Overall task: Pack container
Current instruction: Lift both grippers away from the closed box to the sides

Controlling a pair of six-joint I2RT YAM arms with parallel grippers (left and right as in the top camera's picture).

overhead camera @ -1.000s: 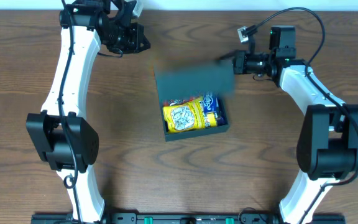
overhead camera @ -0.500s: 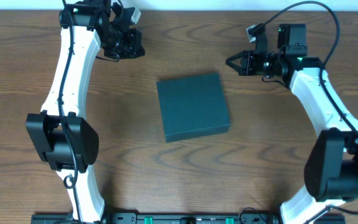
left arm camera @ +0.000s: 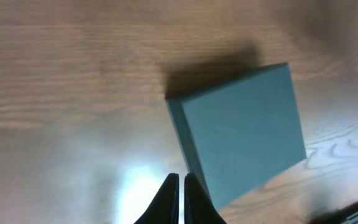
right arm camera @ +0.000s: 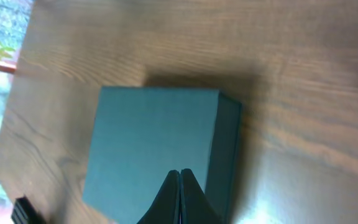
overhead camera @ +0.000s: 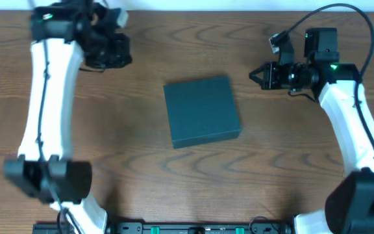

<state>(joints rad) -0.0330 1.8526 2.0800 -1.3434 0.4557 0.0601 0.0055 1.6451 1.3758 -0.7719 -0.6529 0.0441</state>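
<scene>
Now both empty, fingertips together: left gripper [left arm camera: 180,182] and right gripper [right arm camera: 179,175], each clear of the shut container [overhead camera: 202,112].

- Overhead: bright, even light, sharp; left arm [overhead camera: 41,97] slightly motion-smeared.
- Left wrist: soft focus, white glare patch on desk [left arm camera: 135,183], dark shadow above container [left arm camera: 241,130].
- Right wrist: blurry, shadow behind container's far edge, left border washed out.
</scene>
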